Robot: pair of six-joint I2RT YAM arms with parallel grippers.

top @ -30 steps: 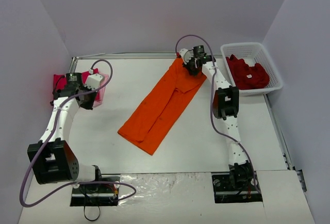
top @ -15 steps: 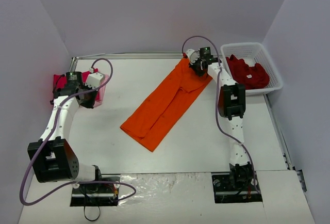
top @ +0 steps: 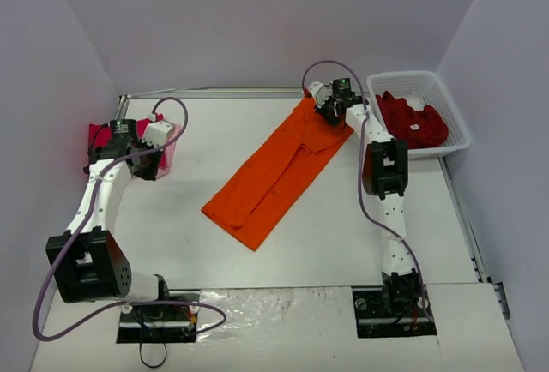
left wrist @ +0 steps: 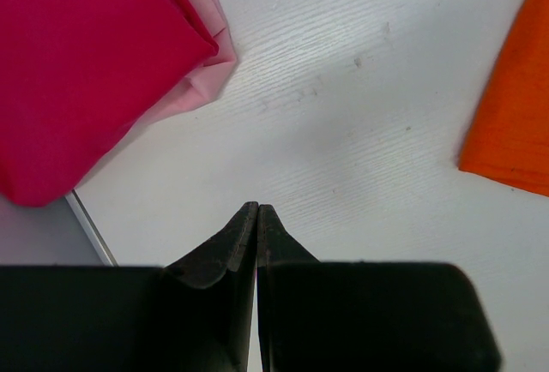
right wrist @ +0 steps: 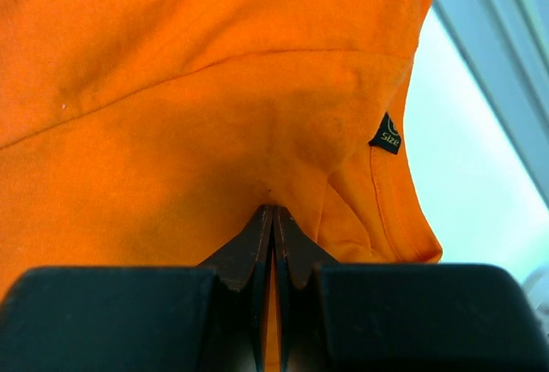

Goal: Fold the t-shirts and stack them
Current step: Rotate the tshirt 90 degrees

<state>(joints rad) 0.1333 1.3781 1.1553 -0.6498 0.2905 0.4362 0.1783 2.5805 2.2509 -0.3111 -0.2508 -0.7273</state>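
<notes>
Right claw (right wrist: 273, 212): fingers closed tight, pinching a fold of the orange shirt (top: 279, 171) near its collar, where a small black size tag (right wrist: 388, 138) shows just to the right of the tips. Orange shirt: folded lengthwise into a long strip, lying diagonally on the table (top: 189, 218), collar end at the far right under the claw, hem end toward the near middle. Left claw (left wrist: 257, 207): fingers pressed together, nothing between them, poised over bare table at the far left. Magenta shirt (left wrist: 77, 63): folded, at the table's left edge, just beside the left claw, lying on the pale pink shirt (left wrist: 202, 72), whose edge shows along its side. Dark red shirts (top: 412, 122): crumpled in the white basket (top: 455, 115) at the far right corner, near the right claw.
</notes>
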